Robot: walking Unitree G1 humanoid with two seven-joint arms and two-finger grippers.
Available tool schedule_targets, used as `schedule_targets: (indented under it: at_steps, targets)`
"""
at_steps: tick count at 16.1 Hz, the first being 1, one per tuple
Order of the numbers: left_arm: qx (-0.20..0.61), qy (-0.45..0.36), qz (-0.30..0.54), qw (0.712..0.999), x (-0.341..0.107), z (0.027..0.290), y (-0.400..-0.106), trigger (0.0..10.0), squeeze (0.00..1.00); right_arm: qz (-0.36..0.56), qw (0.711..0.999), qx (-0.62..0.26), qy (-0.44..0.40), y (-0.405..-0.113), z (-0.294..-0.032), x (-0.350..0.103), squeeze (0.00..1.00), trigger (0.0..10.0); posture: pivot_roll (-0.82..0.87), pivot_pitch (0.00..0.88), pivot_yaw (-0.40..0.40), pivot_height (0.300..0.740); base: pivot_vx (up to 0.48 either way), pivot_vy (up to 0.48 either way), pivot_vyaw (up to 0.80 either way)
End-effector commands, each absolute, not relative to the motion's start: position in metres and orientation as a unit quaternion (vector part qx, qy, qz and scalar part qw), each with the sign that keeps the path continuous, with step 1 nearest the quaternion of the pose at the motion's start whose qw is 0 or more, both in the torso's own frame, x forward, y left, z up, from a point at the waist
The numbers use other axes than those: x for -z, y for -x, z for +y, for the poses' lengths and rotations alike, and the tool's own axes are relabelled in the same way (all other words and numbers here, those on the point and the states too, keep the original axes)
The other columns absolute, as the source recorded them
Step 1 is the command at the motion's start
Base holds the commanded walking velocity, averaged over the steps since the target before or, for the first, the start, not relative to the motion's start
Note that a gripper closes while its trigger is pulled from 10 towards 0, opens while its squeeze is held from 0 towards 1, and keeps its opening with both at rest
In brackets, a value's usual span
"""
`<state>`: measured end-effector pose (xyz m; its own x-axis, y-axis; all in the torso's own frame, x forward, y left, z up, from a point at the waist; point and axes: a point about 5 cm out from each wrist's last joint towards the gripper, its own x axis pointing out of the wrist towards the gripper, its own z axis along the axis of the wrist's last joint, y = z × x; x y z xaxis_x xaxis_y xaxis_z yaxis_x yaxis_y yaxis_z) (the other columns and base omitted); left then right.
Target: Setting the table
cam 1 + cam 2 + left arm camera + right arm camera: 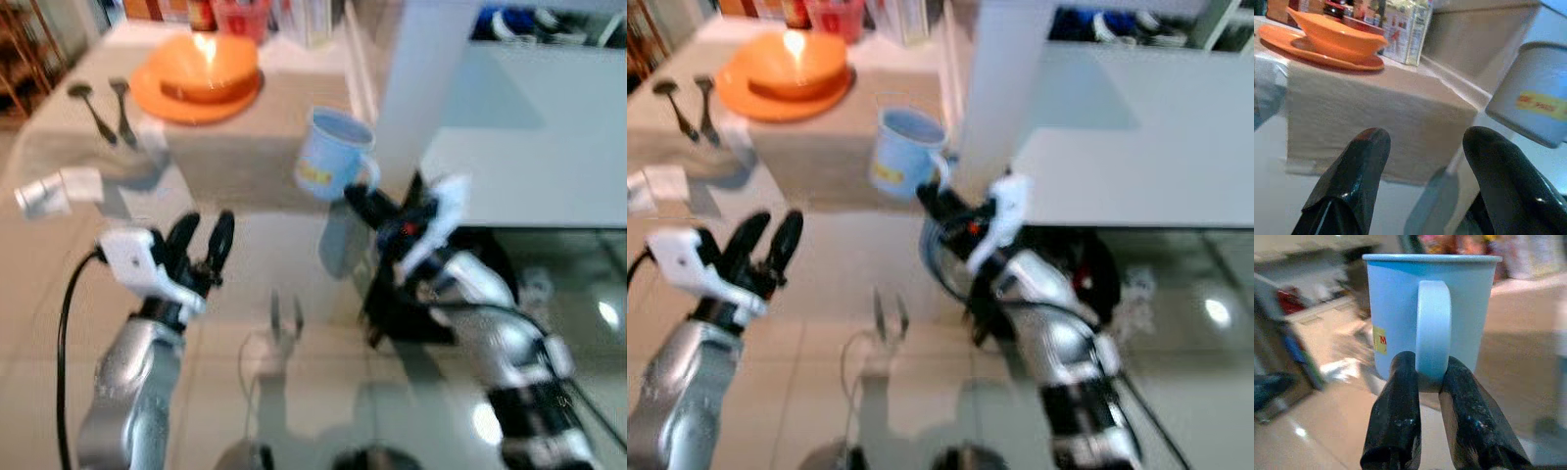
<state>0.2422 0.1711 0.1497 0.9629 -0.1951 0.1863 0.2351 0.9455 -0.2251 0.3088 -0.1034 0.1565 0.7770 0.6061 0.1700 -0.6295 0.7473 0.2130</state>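
I am holding the blue mug [331, 152] upright by its handle, right gripper [1431, 384] clamped, above the bench [245, 166] near edge. The orange plate [196, 98] lies at 11 o'clock. My left gripper [201, 240] is hovering spread, empty.

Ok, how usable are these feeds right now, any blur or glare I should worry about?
Both eye views are motion-blurred, with glare on the orange bowl and bright spots on the glossy floor. Right wrist view is sharp on the blue mug, its handle pinched by the right gripper, background smeared. Left wrist view is fairly clear; the left gripper is open and dark.
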Motion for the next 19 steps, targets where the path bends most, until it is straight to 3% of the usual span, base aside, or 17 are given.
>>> schedule_targets:
  at_steps: [1,5,10,13,19]
  targets:
    - [0.127,0.120,-0.082,0.981,-0.148,0.163,-0.243,10.0,0.00,-0.052,0.949,-0.288,-0.113,-0.314,-0.115,-0.157,0.00,10.0,-0.09,0.079,0.017,0.740,0.000,-0.465,0.00]
    - [0.141,0.121,-0.089,0.979,-0.149,0.156,-0.247,10.0,0.00,-0.051,0.975,-0.197,-0.092,-0.325,-0.129,-0.152,0.00,10.0,-0.10,0.082,0.022,0.740,0.000,-0.463,-0.60]
    - [0.148,0.124,-0.096,0.976,-0.155,0.149,-0.253,10.0,0.00,-0.065,0.985,-0.140,-0.078,-0.333,-0.133,-0.155,0.00,10.0,-0.10,0.089,0.021,0.740,0.000,-0.440,-0.80]
    - [0.158,0.078,-0.087,0.981,-0.157,0.141,-0.254,10.0,0.00,-0.062,0.990,-0.117,-0.056,-0.335,-0.134,-0.153,0.00,10.0,-0.10,0.096,0.018,0.740,0.090,0.000,-0.27]
    - [0.151,0.098,-0.106,0.978,-0.164,0.141,-0.256,10.0,0.00,-0.057,0.990,-0.121,-0.043,-0.338,-0.130,-0.152,0.00,10.0,-0.10,0.096,0.017,0.740,0.462,0.000,-0.53]
